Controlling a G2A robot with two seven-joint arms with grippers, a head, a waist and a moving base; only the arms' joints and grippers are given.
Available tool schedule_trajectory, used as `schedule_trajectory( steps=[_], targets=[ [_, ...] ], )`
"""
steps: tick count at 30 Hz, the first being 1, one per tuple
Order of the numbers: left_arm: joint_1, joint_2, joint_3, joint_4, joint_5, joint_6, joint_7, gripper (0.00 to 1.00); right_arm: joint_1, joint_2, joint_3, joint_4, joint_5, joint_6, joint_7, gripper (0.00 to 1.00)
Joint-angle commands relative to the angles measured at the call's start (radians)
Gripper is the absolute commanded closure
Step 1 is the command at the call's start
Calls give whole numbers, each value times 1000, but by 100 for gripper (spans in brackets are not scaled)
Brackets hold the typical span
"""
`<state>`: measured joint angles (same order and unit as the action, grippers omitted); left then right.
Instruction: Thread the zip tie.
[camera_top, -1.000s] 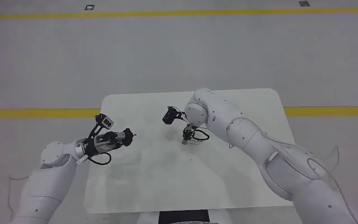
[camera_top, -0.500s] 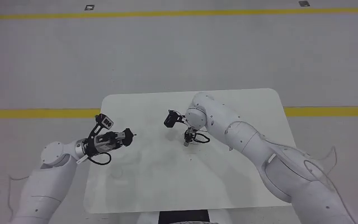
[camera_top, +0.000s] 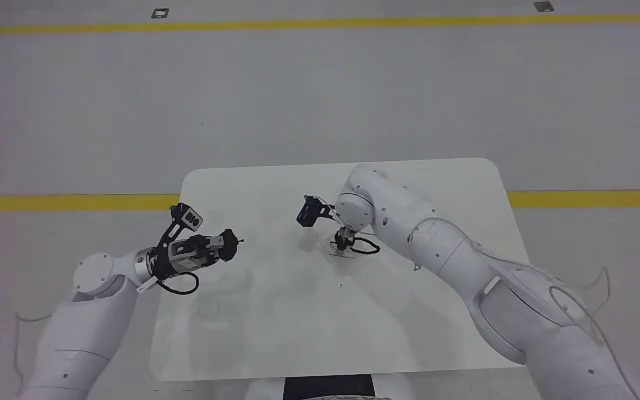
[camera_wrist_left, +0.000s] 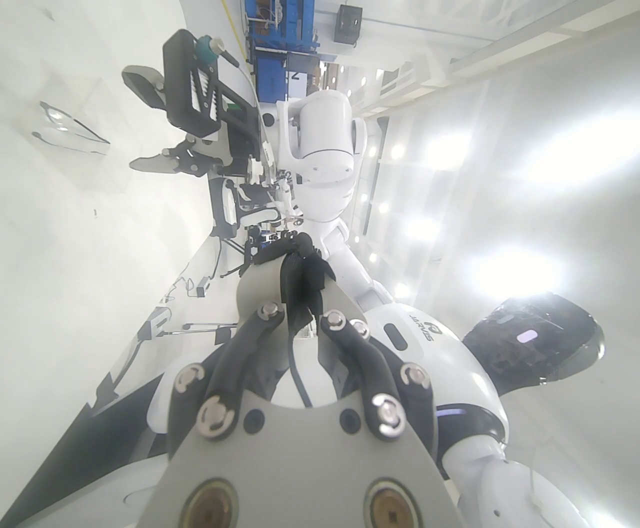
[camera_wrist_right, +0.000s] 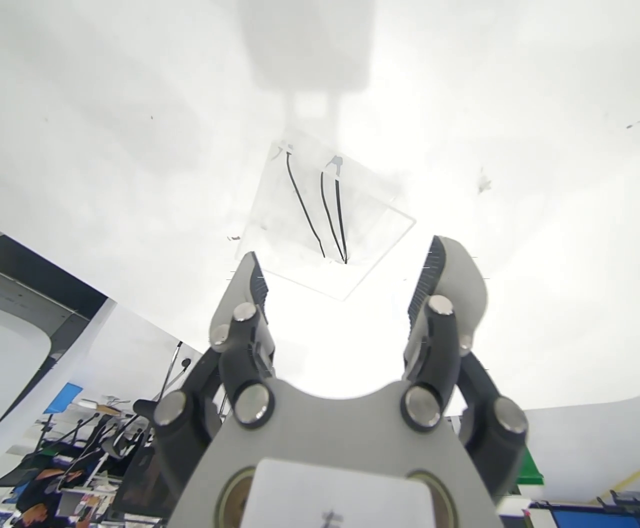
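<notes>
The right gripper (camera_wrist_right: 345, 260) hangs, jaws spread, just above a clear pouch (camera_wrist_right: 372, 215) of black zip ties (camera_wrist_right: 303, 210) near the centre of the table (camera_top: 250, 330) — at the pouch's 9 o'clock, well apart, the left gripper (camera_wrist_left: 299, 260) clamps a bulky, bunched black item

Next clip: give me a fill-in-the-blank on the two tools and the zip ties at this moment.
1. The right tool is ____, with nothing between its fingers.
2. It hangs over a clear pouch holding ____ zip ties.
3. The left tool is ____ on a black item.
4. The pouch lies on a ____ table.

Missing words: open; black; shut; white.
</notes>
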<state>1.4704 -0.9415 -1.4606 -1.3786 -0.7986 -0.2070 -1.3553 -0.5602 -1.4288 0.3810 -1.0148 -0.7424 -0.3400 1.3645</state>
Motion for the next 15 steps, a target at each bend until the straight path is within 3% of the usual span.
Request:
schedule_trajectory(
  steps=[1,9,15],
  targets=[
    [0,0,0,0,0,0,0,100,-3,1,0,0,1,0,-3,79],
    [0,0,0,0,0,0,0,100,-11,-5,-7,29,0,0,-24,83],
    [0,0,0,0,0,0,0,100,-15,-20,-24,77,-1,0,-66,79]
  ],
)
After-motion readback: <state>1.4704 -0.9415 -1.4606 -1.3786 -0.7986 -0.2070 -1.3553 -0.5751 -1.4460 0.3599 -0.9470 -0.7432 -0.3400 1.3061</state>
